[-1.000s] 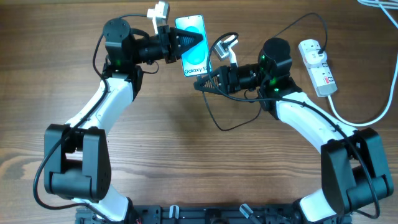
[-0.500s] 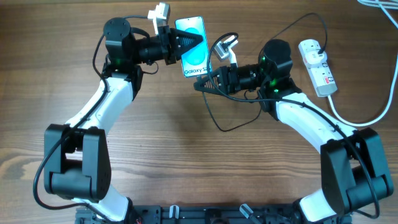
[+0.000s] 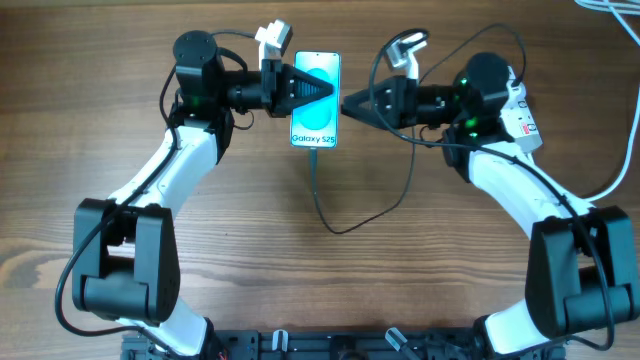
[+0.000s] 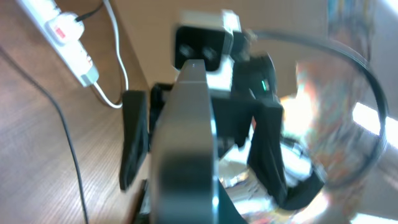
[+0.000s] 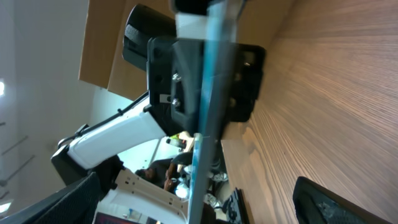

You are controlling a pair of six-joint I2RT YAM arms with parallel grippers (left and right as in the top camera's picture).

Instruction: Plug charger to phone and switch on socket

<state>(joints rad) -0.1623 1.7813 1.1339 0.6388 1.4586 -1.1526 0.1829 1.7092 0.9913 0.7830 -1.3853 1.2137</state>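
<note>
The phone (image 3: 316, 110), turquoise screen up, is held above the table with my left gripper (image 3: 303, 90) shut on its left edge. The charger (image 3: 322, 205), a thin black cable, hangs from the phone's lower end, loops over the table and runs up towards the socket (image 3: 527, 130), a white power strip at the right, partly under my right arm. My right gripper (image 3: 347, 105) stands open just right of the phone, not touching it. In the right wrist view the phone (image 5: 208, 93) is seen edge-on between wide-apart fingers (image 5: 336, 199). The socket (image 4: 62, 37) shows blurred in the left wrist view.
The socket's thick white cord (image 3: 600, 185) curves off the right edge of the wooden table (image 3: 300, 280). Another white cable (image 3: 612, 15) crosses the far right corner. Both arm bases stand at the near edge.
My right gripper has opened, let go of the cable end and drawn back to the right. The cable now hangs from the phone's lower end. The left gripper shifted the phone slightly towards the near edge.
</note>
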